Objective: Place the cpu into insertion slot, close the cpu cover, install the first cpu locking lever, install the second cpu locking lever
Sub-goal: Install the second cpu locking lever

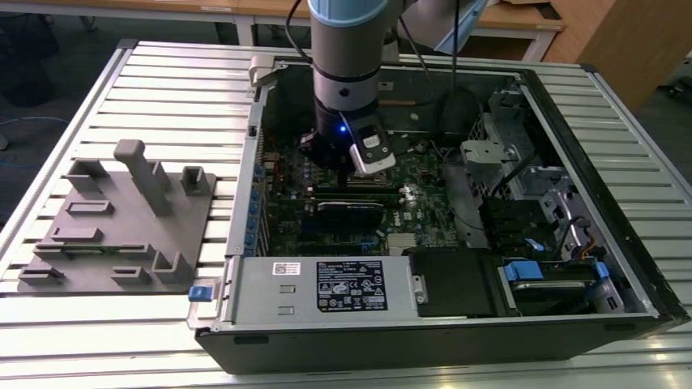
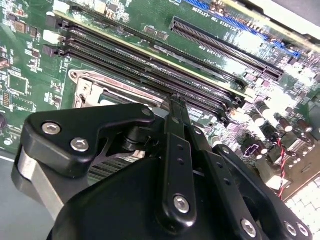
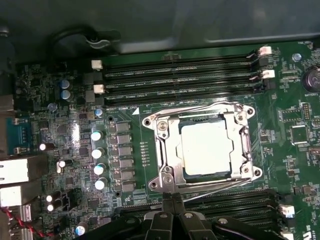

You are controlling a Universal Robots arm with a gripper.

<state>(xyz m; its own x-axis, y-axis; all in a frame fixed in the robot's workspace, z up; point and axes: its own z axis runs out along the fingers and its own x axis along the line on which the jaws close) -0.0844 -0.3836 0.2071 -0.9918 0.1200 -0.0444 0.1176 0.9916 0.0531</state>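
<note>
The cpu [image 3: 207, 147], a dull silver square, lies flat in the insertion slot [image 3: 161, 150] on the green board. The cpu cover [image 3: 241, 142], a silvery frame, lies down around it. Thin wire locking levers [image 3: 220, 186] run flat along two opposite sides of the frame. My gripper [image 3: 172, 199] is shut with nothing between its fingers, its tips just outside the socket's edge beside one lever. In the second wrist view the shut gripper [image 2: 175, 101] hides most of the insertion slot [image 2: 87, 85]. In the exterior view my gripper [image 1: 346, 180] hangs low inside the open computer case [image 1: 605, 162].
Long black memory slots [image 3: 180, 75] flank the socket on two sides, with capacitors [image 3: 97, 150] close by. In the exterior view a grey fixture block [image 1: 119, 227] stands on the slatted table at the exterior view's left, and drive bays and cables [image 1: 540, 211] crowd the case at its right.
</note>
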